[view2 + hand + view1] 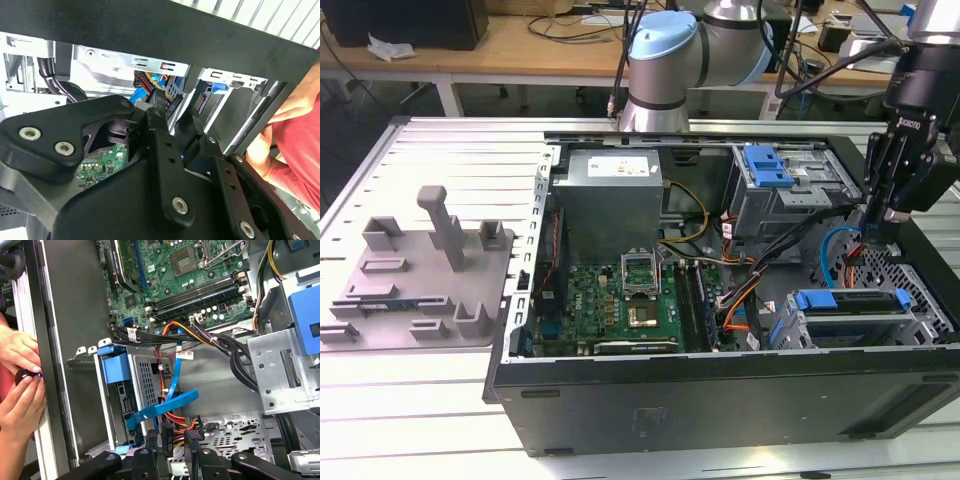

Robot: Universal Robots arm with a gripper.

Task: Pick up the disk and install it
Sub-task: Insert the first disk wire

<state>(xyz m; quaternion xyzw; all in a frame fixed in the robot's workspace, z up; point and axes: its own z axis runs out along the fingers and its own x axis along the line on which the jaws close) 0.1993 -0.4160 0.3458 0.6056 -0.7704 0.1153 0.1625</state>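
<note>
Case (pixel 720 400) matt black metal; disk (pixel 850 301) frame smooth blue plastic; table (pixel 420 420) ribbed metal.

Place: robotics lab — cabled workbenches (pixel 520 45); opened computer (pixel 720 385) (slotted table (pixel 440 150))

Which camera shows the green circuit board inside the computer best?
The exterior view: nearly all of the flat green circuit board shows there. The first wrist view shows part; the second wrist view, a sliver.
</note>
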